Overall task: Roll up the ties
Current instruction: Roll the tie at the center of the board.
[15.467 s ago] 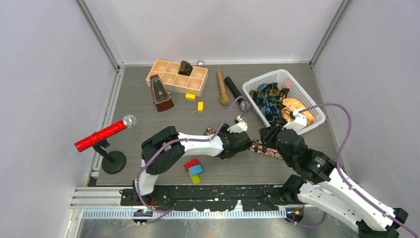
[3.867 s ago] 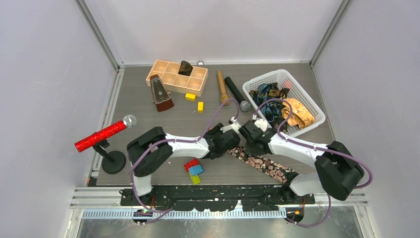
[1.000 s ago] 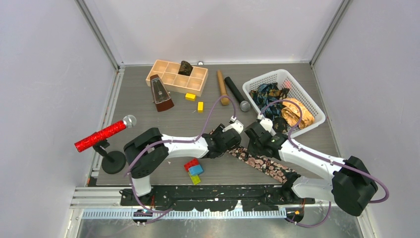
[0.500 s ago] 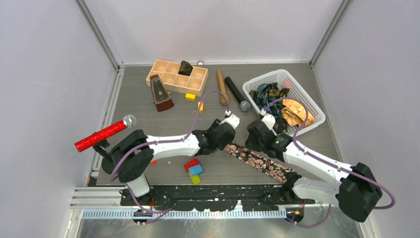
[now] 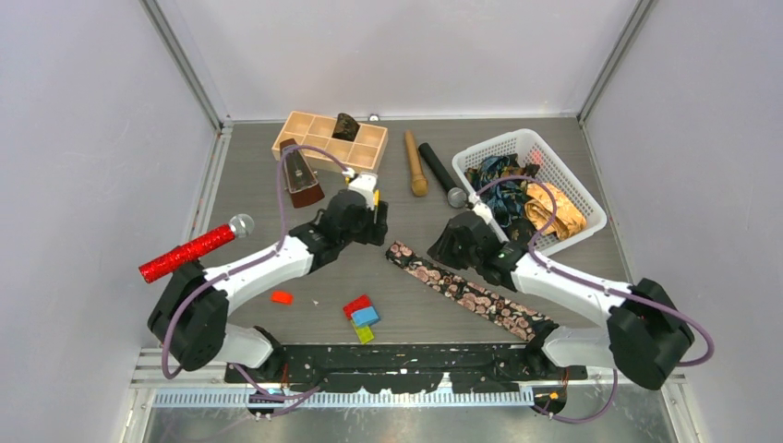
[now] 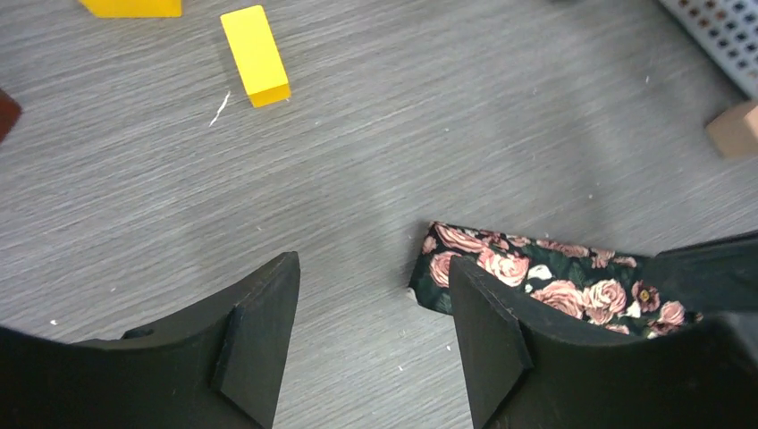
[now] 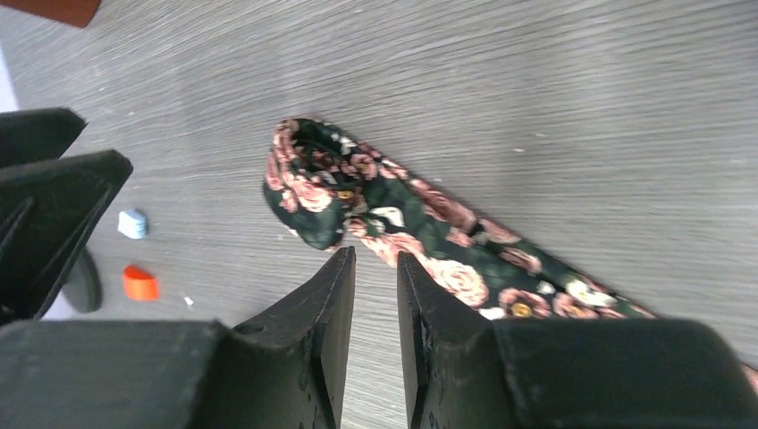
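Note:
A black tie with pink roses [image 5: 471, 293] lies flat and diagonal on the table, its upper-left end [image 7: 313, 179] folded over once. My left gripper [image 5: 374, 228] hovers just left of that end [image 6: 501, 268]; it [image 6: 371, 268] stands open and holds nothing. Just right of the folded end is my right gripper [image 5: 440, 251]. Its jaws [image 7: 375, 259] stand only a narrow gap apart, with bare table showing between them. More ties, blue-teal [image 5: 499, 180] and golden-orange [image 5: 554, 208], sit bunched in the white basket [image 5: 517, 137].
A wooden compartment box [image 5: 328, 138], metronome [image 5: 300, 175], wooden pestle [image 5: 415, 164] and black cylinder [image 5: 439, 171] stand at the back. A red glittery microphone [image 5: 189, 251] on a stand is at the left. Coloured blocks [image 5: 362, 316] lie near the front; a yellow block [image 6: 256, 55] lies ahead of the left gripper.
My left arm has pulled back up and to the left off the tie, its jaws opening wider. The tie's end now lies on the table. The right gripper shifted slightly left.

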### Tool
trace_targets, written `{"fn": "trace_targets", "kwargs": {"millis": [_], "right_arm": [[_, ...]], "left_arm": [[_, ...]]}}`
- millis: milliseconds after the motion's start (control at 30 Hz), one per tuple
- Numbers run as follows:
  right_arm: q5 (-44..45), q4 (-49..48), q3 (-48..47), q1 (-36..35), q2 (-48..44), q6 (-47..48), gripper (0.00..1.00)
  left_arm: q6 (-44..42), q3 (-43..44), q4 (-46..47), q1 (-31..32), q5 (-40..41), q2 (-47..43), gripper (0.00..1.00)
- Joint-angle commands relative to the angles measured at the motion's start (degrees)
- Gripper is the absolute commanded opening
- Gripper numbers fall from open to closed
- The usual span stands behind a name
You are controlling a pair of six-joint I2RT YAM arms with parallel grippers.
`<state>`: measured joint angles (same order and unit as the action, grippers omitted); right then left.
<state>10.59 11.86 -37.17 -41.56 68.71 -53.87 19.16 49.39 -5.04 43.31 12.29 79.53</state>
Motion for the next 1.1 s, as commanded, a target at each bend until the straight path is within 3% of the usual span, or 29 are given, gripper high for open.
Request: {"fn": "trace_targets", "kwargs": {"millis": [0,133,300,533,1067], "right_arm": [[-8.66,-12.31,-3.57,-0.26,5.38,-3.86,0.30],[-12.83,-16.16,-5.52,-0.27,10.41,-5.62,0.29],[-14.85,-16.66,-8.12,-0.27,15.35,-6.31,0.27],[-14.73,-15.42,-8.37,-0.27,17.36,-7.89,0.25],[-11.23,-9.91,-8.13,-0.27,17.47,-8.03,0.18]], "left_arm": [[5.08,-4.44,10.17,-7.51,-15.44,-2.62,0.65],[10.52,-7.88,20.43,-15.63,-30.18,0.03,0.65],[14.08,-7.57,27.79,-17.29,-39.28,7.30,0.61],[15.91,-8.25,33.25,-17.38,-41.72,13.48,0.57],[15.46,-8.08,34.00,-17.38,-42.18,16.51,0.56]]}}
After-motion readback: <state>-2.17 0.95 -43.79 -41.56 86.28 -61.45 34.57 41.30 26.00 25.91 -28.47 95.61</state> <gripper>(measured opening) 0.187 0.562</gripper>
